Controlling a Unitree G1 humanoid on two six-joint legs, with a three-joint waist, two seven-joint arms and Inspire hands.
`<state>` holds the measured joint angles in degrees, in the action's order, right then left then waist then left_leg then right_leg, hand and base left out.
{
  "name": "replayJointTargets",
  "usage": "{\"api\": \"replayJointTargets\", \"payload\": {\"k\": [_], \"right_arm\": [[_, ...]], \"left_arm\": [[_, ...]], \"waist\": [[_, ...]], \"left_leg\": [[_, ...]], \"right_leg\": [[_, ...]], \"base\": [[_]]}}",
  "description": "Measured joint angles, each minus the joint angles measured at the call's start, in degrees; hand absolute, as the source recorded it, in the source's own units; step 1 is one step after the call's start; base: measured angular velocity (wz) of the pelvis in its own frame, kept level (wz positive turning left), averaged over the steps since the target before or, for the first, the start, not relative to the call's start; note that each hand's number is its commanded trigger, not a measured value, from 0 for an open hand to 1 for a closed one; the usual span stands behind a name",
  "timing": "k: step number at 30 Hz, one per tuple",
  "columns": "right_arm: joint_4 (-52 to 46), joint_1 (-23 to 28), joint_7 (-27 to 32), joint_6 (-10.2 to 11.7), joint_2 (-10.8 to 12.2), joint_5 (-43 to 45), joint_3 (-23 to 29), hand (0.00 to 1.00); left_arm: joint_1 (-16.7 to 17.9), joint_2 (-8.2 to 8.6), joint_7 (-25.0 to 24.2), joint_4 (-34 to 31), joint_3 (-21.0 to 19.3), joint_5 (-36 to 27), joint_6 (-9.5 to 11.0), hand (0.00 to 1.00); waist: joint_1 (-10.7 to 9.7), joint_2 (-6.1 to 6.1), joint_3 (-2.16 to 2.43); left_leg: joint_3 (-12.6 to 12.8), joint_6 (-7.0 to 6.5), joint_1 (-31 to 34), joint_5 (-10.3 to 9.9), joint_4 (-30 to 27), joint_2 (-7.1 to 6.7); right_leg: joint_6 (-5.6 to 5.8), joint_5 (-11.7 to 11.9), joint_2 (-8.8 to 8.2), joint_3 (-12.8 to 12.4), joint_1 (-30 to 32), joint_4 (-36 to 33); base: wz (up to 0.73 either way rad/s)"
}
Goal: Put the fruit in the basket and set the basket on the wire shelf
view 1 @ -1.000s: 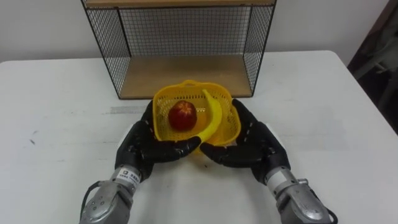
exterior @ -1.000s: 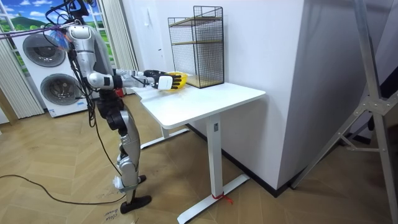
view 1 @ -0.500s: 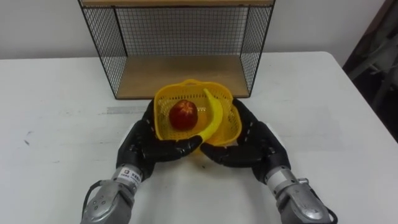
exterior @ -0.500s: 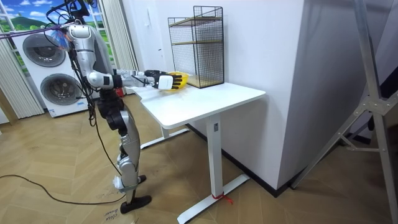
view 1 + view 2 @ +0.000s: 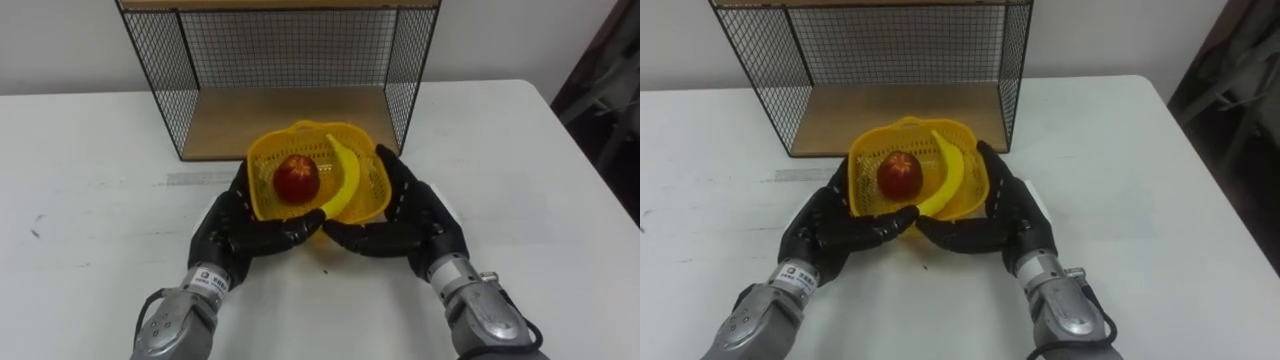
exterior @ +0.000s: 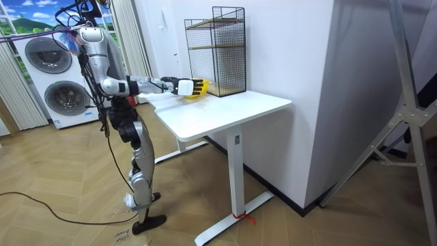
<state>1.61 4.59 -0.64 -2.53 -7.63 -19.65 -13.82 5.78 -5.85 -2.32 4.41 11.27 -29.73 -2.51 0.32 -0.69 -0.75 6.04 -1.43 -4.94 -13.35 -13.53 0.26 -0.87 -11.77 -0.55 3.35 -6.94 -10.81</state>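
**Condition.** The yellow basket [image 5: 371, 190] sits between both robot hands in front of the wire shelf [image 5: 158, 90], with the apple [image 5: 297, 177] and the banana [image 5: 345, 180] already inside. The left robot hand [image 5: 235, 232] cups the basket at 8 o'clock and the right robot hand [image 5: 405, 225] cups it at 4 o'clock. The fingers of both curl under and round its wall. I cannot tell whether the base is clear of the bench [image 5: 90, 200].

**Step in hand.** In my judgement, what remains is carrying the loaded basket to 12 o'clock onto the shelf's lower board [image 5: 290, 118].
- Both robot hands should move at the same rate and height so the basket stays level. The banana leans on the rim at 6 o'clock and could slide out if the basket tips.
- The base should be raised above the board's front lip before going forward.
- The basket should be set well in, and the grip released only once it rests flat.

**Edges and clearance.**
- The shelf opening is wider than the basket, but the right robot hand lies near the mesh side panel at 1 o'clock, so the basket should be kept central.
- The upper board crosses overhead at 12 o'clock, so a low lift is enough.
- The bench is bare at 9 o'clock and 3 o'clock, and its 3 o'clock edge is well apart from the work.
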Motion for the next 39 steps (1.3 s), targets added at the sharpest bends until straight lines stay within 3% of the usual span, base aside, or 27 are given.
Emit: {"api": "replayJointTargets", "payload": {"k": [5,10,19,30,36,39], "right_arm": [[-0.93,-1.83,1.09,0.14,0.12,0.03,0.02,0.00],[-2.90,-1.90,1.26,1.28,0.21,1.03,0.03,0.00],[-4.31,-1.86,1.26,1.35,0.42,3.20,0.03,0.00],[-5.13,-1.85,0.50,1.56,1.91,4.22,0.77,0.00],[-5.13,-1.86,0.56,1.70,1.85,3.21,0.40,0.00],[-5.07,-1.88,0.19,1.98,1.60,3.18,0.42,0.00]], "left_arm": [[-2.27,-0.02,0.00,-1.35,-0.90,0.00,0.09,0.00],[-2.37,0.20,0.01,-3.30,-1.51,-0.02,0.96,0.00],[-2.71,0.85,0.02,-4.03,-2.24,0.01,1.09,0.00],[-3.12,1.33,0.13,-5.58,-4.09,0.52,1.10,0.00],[-3.11,1.49,0.12,-6.16,-4.24,0.49,1.12,0.00],[-3.09,1.31,0.12,-5.68,-4.38,0.40,1.21,0.00]], "waist": [[-0.03,0.02,-0.02],[-0.08,-0.10,-0.10],[-0.09,-0.37,-0.30],[-0.09,0.84,0.15],[1.10,1.05,0.05],[2.19,1.11,-0.14]], "left_leg": [[-0.05,-0.01,0.21,0.01,-0.02,-0.04],[0.01,-0.01,-0.66,0.01,0.05,-0.07],[0.01,-0.02,-0.53,0.00,0.00,-0.03],[0.16,-0.01,-0.68,0.00,-0.45,-0.02],[0.42,0.42,-0.17,-0.40,-2.98,1.10],[0.31,0.90,2.74,-2.88,-9.47,1.98]], "right_leg": [[0.04,0.02,-0.04,0.02,-0.05,-0.09],[0.04,0.02,0.02,0.06,-0.58,-0.01],[0.04,0.02,0.05,0.13,-0.35,-0.33],[0.03,0.03,0.15,0.01,-0.66,-0.86],[-0.26,-0.20,0.72,-0.09,0.60,-3.80],[-1.03,-2.89,1.08,0.05,2.26,-8.47]], "base": [[0.00],[0.00],[0.00],[0.00],[-0.05],[-0.05]]}}
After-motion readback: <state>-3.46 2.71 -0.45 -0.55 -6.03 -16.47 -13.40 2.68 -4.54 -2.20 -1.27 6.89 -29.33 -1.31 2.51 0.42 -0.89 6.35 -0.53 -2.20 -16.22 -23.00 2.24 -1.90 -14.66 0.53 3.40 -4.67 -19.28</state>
